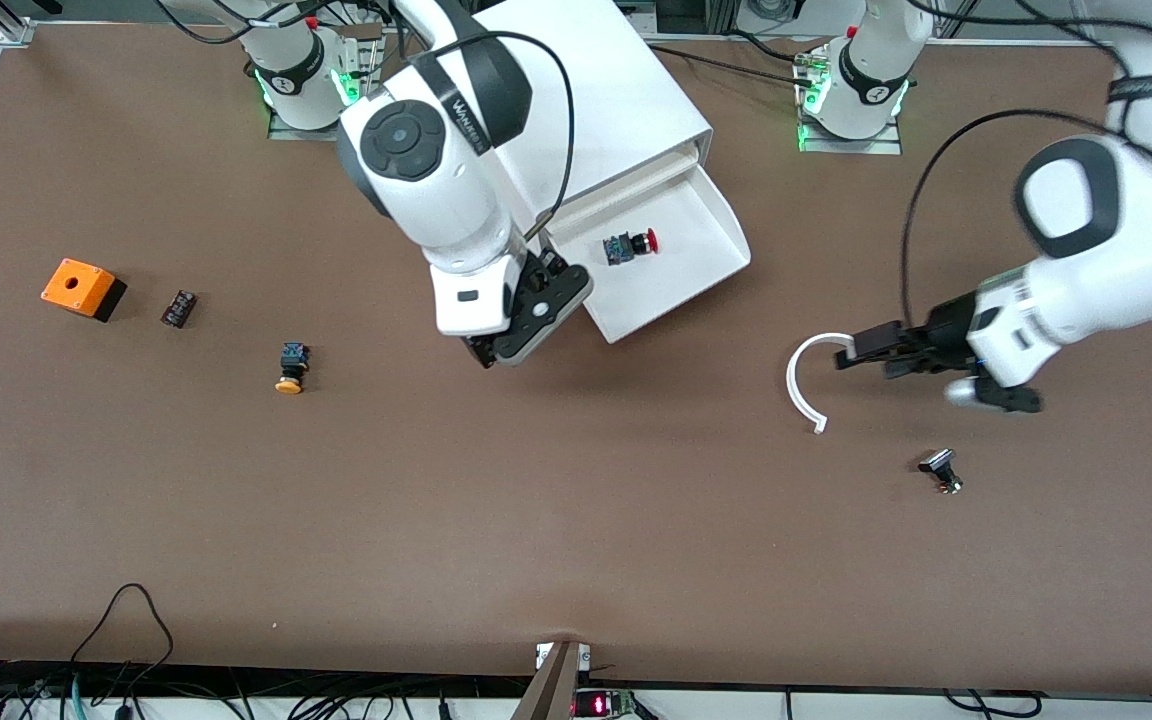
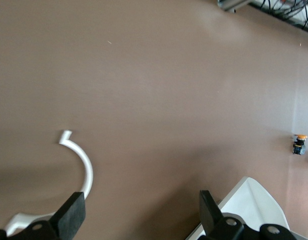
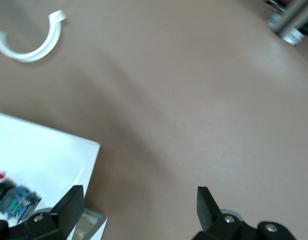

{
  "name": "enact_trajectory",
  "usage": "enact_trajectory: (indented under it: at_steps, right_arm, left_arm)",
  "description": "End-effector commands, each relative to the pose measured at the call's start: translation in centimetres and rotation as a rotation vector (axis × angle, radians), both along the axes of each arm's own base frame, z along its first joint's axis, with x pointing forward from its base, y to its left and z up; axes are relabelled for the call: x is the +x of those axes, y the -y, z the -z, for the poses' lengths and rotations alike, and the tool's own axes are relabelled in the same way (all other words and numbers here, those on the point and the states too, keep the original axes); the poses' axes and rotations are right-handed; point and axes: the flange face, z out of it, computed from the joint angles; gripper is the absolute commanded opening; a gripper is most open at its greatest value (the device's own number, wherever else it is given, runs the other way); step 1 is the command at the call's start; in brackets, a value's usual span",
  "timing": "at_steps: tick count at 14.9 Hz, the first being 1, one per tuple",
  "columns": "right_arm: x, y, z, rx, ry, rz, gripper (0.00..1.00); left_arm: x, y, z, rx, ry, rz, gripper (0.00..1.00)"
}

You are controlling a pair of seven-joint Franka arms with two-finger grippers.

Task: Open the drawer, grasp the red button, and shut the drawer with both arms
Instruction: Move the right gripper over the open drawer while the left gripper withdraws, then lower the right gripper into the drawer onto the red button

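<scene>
The drawer (image 1: 706, 215) stands pulled out of the white cabinet (image 1: 606, 90). In it lies the button (image 1: 632, 245), red cap on a dark body, also in the right wrist view as button (image 3: 12, 198) on the drawer floor (image 3: 43, 160). My right gripper (image 1: 498, 355) hangs open and empty over the table, beside the drawer's front corner toward the right arm's end; right gripper (image 3: 138, 205). My left gripper (image 1: 844, 354) is open high over the table toward the left arm's end, holding nothing; left gripper (image 2: 141, 212). A white curved piece (image 1: 798, 385) lies by one of its fingers (image 2: 71, 215).
Toward the right arm's end lie an orange box with a hole (image 1: 81, 288), a small black part (image 1: 179, 307) and a button with an orange-yellow cap (image 1: 291, 368). A small black and silver part (image 1: 941, 470) lies nearer the front camera than the white curved piece.
</scene>
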Motion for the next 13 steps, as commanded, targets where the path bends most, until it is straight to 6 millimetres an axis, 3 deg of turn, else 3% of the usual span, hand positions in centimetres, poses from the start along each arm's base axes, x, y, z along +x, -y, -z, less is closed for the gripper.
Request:
enact_trajectory:
  at_steps: [1, 3, 5, 8, 13]
  right_arm:
    - [-2.6, -3.8, 0.4, -0.016, 0.015, -0.181, 1.0]
    - [-4.6, -6.2, 1.8, -0.037, 0.023, -0.312, 1.0]
    - [-6.0, -8.1, 3.6, -0.052, 0.032, -0.428, 1.0]
    - [-7.0, -9.3, 6.3, -0.081, 0.027, -0.55, 1.0]
    - [-9.3, -11.3, 9.0, -0.129, 0.015, -0.621, 1.0]
  left_arm:
    - [-2.2, -2.7, -5.6, 0.133, 0.03, 0.048, 1.0]
    - [-3.0, -4.0, -9.1, 0.264, 0.026, 0.102, 1.0]
    - [-4.0, -4.4, -11.2, 0.372, -0.007, 0.134, 1.0]
    - [-4.5, -4.0, -11.5, 0.5, -0.047, 0.108, 1.0]
    - [-4.3, -4.0, -11.3, 0.511, -0.056, 0.081, 1.0]
